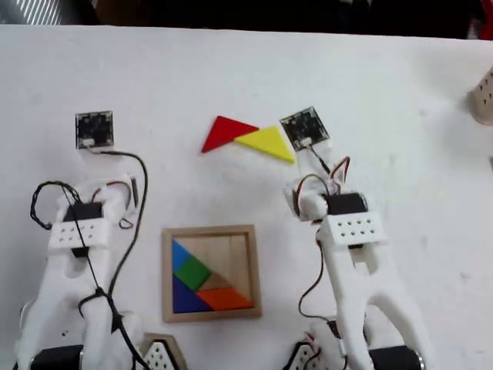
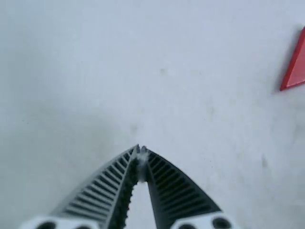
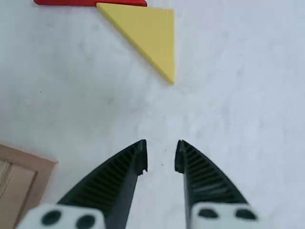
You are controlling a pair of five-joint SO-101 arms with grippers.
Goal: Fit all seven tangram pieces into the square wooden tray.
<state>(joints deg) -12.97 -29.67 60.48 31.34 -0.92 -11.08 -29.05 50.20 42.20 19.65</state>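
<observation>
I judge the job a little over half done. The square wooden tray (image 1: 248,270) sits between my two arms, and its lower-left half is packed: a light blue piece (image 1: 180,254), a green piece (image 1: 194,271), a dark blue piece (image 1: 185,297) and an orange piece (image 1: 227,298) lie flat inside it. There is a brownish patch between green and orange, and I cannot tell whether that is a fifth piece or bare wood. The tray's upper-right half shows open wood, which looks like room for the two big triangles. Those are what is left. The red triangle (image 1: 226,132) and the yellow triangle (image 1: 269,142) lie on the white surface (image 1: 385,116) well beyond the tray, touching at a corner. My right end effector (image 3: 160,155) is empty with a narrow gap between its tips, near the tray's corner and facing the yellow triangle. My left end effector (image 2: 138,151) is empty too, its tips pressed together over bare surface, with the red triangle off to one side. I can make out no label, brand or writing on the pieces, tray or surface.
</observation>
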